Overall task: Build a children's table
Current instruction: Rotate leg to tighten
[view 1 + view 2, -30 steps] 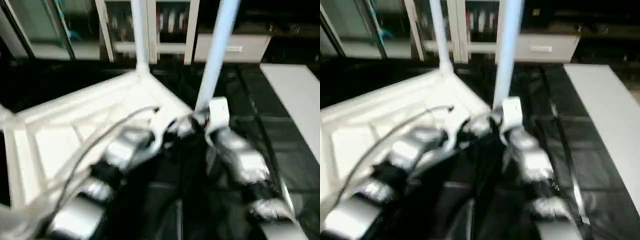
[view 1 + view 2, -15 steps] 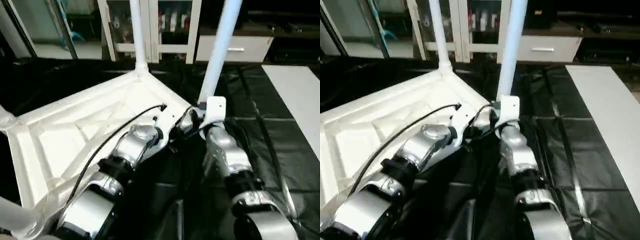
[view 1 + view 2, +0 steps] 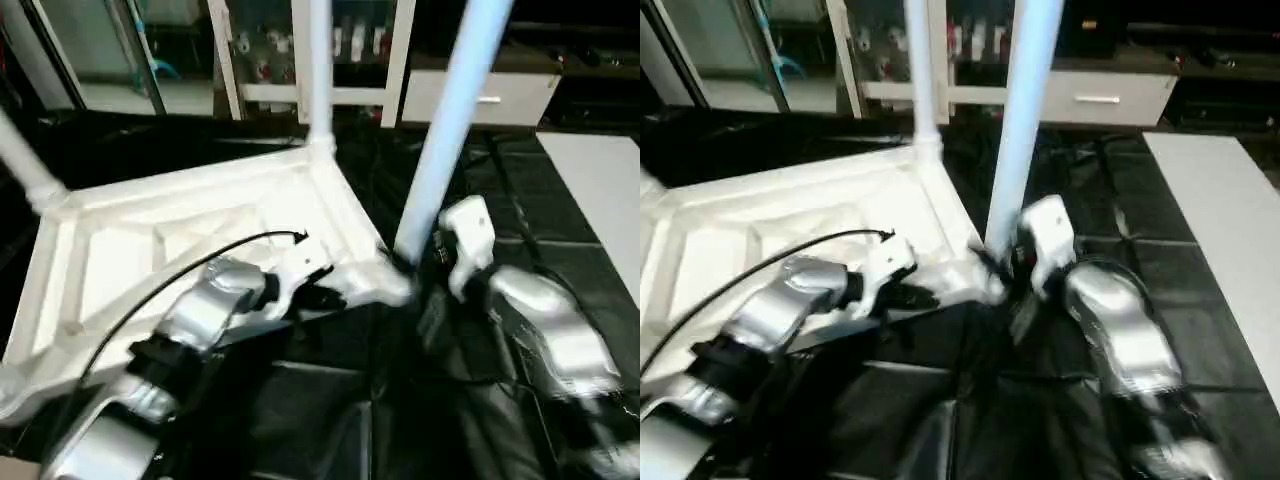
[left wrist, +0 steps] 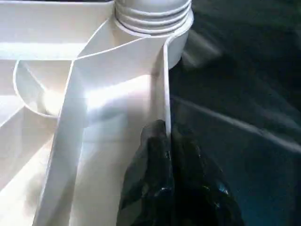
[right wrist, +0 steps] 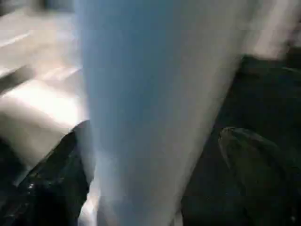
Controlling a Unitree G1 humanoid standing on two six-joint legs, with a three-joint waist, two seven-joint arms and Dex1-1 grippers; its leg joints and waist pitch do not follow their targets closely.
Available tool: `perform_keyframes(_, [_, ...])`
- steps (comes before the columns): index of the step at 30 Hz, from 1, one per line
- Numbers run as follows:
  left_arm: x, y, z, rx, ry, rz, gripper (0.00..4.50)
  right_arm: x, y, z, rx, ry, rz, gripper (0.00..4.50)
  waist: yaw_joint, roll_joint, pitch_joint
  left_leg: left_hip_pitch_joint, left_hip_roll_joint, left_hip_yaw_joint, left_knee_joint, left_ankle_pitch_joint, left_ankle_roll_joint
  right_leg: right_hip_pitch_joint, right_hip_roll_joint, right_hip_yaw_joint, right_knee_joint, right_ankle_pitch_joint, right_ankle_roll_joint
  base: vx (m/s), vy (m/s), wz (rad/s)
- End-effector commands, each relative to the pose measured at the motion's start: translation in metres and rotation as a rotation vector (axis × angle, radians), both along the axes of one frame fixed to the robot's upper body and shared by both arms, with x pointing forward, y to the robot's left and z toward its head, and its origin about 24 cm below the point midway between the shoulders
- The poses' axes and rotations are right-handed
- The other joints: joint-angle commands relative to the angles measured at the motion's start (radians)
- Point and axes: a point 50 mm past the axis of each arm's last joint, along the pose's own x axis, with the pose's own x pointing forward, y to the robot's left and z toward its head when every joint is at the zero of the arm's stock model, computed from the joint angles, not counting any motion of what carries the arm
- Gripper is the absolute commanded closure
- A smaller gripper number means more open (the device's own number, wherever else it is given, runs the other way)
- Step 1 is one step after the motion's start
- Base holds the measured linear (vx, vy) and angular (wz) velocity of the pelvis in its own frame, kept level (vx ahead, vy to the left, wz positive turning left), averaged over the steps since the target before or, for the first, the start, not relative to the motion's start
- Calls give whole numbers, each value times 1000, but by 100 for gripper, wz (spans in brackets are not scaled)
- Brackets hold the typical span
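The white tabletop [image 3: 170,250] lies upside down, ribbed underside up, on the black cover. A leg stands in the far corner socket [image 3: 320,70] and another at the left corner [image 3: 25,165]. A third leg [image 3: 450,130] rises from the near corner socket [image 4: 153,14]. My left gripper [image 4: 167,136] is shut on the tabletop's rim just short of that socket. My right gripper [image 5: 150,155] is open round the base of the near leg [image 5: 150,94], one finger [image 5: 47,188] on either side. In the head view the right gripper [image 3: 415,262] sits low against that leg.
A white glass-door cabinet [image 3: 260,60] and a white drawer unit [image 3: 480,95] stand behind the work surface. A flat white panel [image 3: 600,190] lies at the right. The black cover [image 3: 330,420] stretches toward me between my forearms.
The head view has shifted. My right forearm has swung out to the right while its gripper stays at the near leg's base. The left gripper keeps its hold on the rim.
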Motion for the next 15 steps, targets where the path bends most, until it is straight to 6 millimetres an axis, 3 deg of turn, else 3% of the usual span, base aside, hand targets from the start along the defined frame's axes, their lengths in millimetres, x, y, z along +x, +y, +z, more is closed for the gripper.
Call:
perform_keyframes(1, [-12,-5,10,-26,41,-157,450,-19,3,4,-36,56,206,25,0,-11,-59,14,54,-26,-83,-196,58,49,-69,37,-76,-190,-232,0,0,0])
perform_keyframes(5, [-20,2,15,-7,90,-228,450,-36,-3,-4,-102,145,323,25,1,-12,-57,13,55,-27,-82,-194,63,45,-70,37,-75,-203,-242,0,0,0])
perform_keyframes(10, [-24,3,15,-7,103,-244,450,-37,-2,-11,-121,169,313,25,0,-12,-55,17,54,-27,-83,-216,42,40,-71,37,-82,-270,-232,0,0,0])
perform_keyframes(15, [-27,2,16,-7,113,-251,450,-34,0,-11,-116,180,301,40,-1,-15,-57,12,52,-27,-82,-191,46,44,-69,36,-77,-222,-233,0,0,0])
